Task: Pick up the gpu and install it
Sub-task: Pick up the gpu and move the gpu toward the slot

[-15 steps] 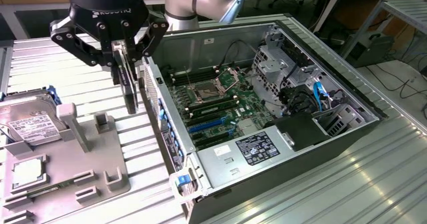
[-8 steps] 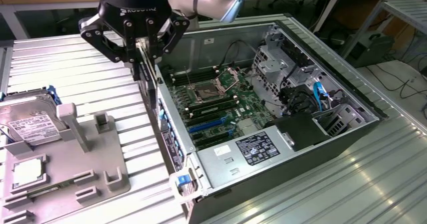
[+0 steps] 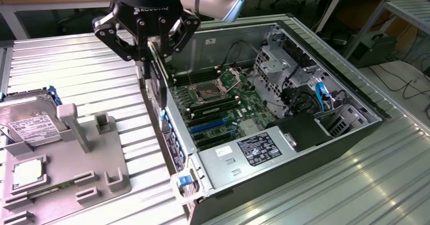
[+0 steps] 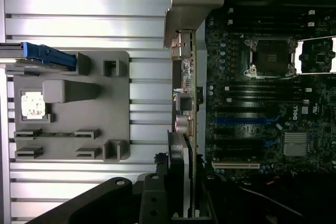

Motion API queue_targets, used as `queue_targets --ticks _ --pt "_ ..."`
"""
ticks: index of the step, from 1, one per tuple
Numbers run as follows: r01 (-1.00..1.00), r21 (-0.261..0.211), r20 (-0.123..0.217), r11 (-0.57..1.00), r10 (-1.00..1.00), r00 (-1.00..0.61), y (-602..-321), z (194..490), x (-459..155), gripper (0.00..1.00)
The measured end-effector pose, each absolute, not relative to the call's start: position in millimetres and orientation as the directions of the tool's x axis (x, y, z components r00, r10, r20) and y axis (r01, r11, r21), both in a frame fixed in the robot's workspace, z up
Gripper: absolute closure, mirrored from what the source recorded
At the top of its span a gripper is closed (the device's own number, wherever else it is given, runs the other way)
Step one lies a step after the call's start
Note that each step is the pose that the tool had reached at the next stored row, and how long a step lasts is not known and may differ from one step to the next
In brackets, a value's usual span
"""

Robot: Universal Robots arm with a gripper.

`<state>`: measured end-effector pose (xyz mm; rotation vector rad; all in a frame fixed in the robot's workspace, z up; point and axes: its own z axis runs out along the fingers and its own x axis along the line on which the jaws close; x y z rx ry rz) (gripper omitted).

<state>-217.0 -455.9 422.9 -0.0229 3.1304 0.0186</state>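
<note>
gpu (image 3: 156, 79) clamped between jaws, over case (image 3: 201, 49) edge

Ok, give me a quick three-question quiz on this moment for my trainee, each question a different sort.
1. True or false: the gripper holds the gpu on edge.
2. What lies in the grey holder? A) a hard drive and a square chip B) a fan C) cables
3. Is the gpu seated in a slot on the motherboard?
Key: 1 true; 2 A; 3 no, it hangs in the gripper.
</note>
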Motion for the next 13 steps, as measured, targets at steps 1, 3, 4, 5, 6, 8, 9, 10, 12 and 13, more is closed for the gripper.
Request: queue_targets --ticks 1,3,4,5,6,8,9,10,12,13 --pt "-0.015 0.012 -0.011 1.0 -0.015 -1.0 -456 423 -215 0.72" --pt "-0.015 0.012 -0.011 1.0 -0.015 -1.0 -456 423 -211 0.72" --pt "-0.015 0.012 -0.011 1.0 -0.015 -1.0 -456 423 -209 0.72" --pt "-0.015 0.012 -0.011 1.0 -0.014 -1.0 -456 423 -207 0.72" --pt "-0.015 0.012 -0.011 1.0 -0.015 -1.0 -456 423 -205 0.72" --pt "-0.015 0.012 -0.011 1.0 -0.015 -1.0 -456 423 -202 0.72" --pt "-0.015 0.012 -0.011 1.0 -0.015 -1.0 -456 423 -200 0.72" --pt "-0.015 0.012 -0.011 1.0 -0.015 -1.0 -456 423 -199 0.72" --pt "-0.015 0.012 -0.011 1.0 -0.015 -1.0 -456 423 -196 0.72" --pt "-0.015 0.012 -0.011 1.0 -0.015 -1.0 -456 423 -194 0.72"
